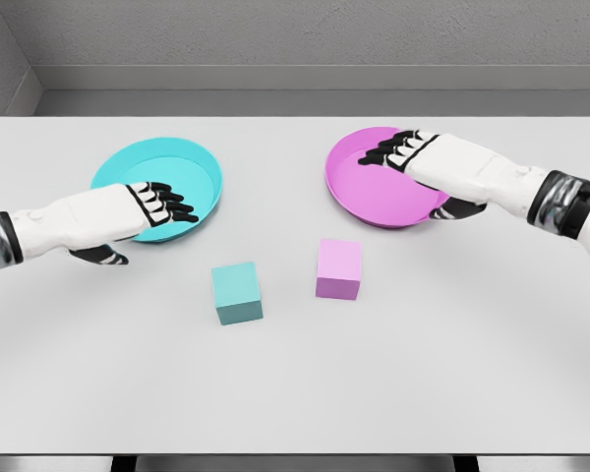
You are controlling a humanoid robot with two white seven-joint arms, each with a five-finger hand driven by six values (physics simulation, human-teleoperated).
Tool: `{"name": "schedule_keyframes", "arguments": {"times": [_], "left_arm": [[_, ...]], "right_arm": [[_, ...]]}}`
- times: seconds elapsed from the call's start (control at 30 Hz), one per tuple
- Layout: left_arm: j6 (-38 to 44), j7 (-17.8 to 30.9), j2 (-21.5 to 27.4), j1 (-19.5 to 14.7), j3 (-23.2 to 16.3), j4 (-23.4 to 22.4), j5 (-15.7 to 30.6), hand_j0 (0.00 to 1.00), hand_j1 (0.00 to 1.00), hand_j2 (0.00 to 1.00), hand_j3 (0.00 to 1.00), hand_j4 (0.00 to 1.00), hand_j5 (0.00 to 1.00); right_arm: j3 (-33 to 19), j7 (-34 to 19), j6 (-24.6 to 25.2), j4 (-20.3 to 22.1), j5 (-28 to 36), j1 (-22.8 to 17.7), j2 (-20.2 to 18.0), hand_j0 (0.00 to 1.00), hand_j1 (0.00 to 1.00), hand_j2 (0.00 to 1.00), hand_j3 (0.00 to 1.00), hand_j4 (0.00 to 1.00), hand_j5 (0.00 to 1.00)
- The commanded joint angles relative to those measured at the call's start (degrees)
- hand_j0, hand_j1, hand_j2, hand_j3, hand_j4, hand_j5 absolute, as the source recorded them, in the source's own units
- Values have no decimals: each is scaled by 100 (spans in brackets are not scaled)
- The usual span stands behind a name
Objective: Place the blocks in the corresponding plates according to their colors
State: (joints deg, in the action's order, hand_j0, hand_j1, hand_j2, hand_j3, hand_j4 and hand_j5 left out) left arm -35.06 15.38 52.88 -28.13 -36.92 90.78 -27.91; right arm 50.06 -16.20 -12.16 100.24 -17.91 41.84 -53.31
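A teal block (238,292) and a pink block (338,268) sit side by side on the white table, near its middle. Behind them lie a cyan plate (199,160) at the left and a magenta plate (359,182) at the right, both with nothing in them. My left hand (164,203) hovers over the near rim of the cyan plate, fingers stretched out and holding nothing. Over the magenta plate's right half my right hand (398,150) is likewise flat and open. Both hands are well apart from the blocks.
The white table (295,383) spreads wide in front of the blocks, with its front edge near the bottom of the view. A grey wall runs behind the far edge.
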Motion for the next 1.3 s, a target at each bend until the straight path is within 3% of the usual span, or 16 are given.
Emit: {"name": "schedule_keyframes", "arguments": {"times": [0.0, 0.1, 0.17, 0.23, 0.3, 0.47, 0.77, 1.17, 1.27], "left_arm": [[6, 0, -146, 0, -306, 159, -92, 100, 100, 100, 100, 100, 100], [6, 9, -304, -307, -825, 300, -153, 100, 100, 100, 100, 100, 100], [6, 9, -472, -369, -930, 300, -461, 100, 100, 100, 100, 100, 100], [6, 9, -498, -597, -1203, 300, -470, 100, 100, 100, 100, 100, 100], [6, 18, -489, -782, -1212, 291, -514, 100, 100, 100, 100, 100, 100], [6, 27, -727, -817, -1414, 361, -680, 100, 100, 100, 100, 100, 100], [6, 18, -797, -861, -1581, 344, -1138, 100, 100, 100, 100, 100, 100], [6, 9, -762, -861, -1599, 476, -1085, 100, 100, 100, 100, 100, 100], [6, 9, -744, -861, -1599, 537, -1094, 92, 92, 92, 92, 92, 92]], "right_arm": [[223, -630, 20, -5, 6, 17, 163, 100, 100, 100, 100, 100, 100], [302, -1350, -6, 13, 6, 325, 418, 100, 100, 100, 100, 100, 100], [329, -1684, -59, 22, -2, 483, 532, 100, 100, 100, 100, 100, 100], [338, -1880, -322, 22, -2, 633, 672, 100, 100, 100, 100, 100, 100], [355, -1880, -516, 22, -2, 773, 795, 100, 100, 100, 100, 100, 100], [364, -1880, -990, 22, -46, 809, 971, 100, 100, 100, 100, 100, 100], [592, -1880, -990, -163, -178, 800, 1007, 100, 100, 100, 100, 100, 100], [1023, -1880, -999, -233, -451, 791, 1068, 100, 100, 100, 100, 100, 100], [1032, -1880, -946, -268, -451, 791, 1059, 100, 100, 100, 100, 100, 100]]}}
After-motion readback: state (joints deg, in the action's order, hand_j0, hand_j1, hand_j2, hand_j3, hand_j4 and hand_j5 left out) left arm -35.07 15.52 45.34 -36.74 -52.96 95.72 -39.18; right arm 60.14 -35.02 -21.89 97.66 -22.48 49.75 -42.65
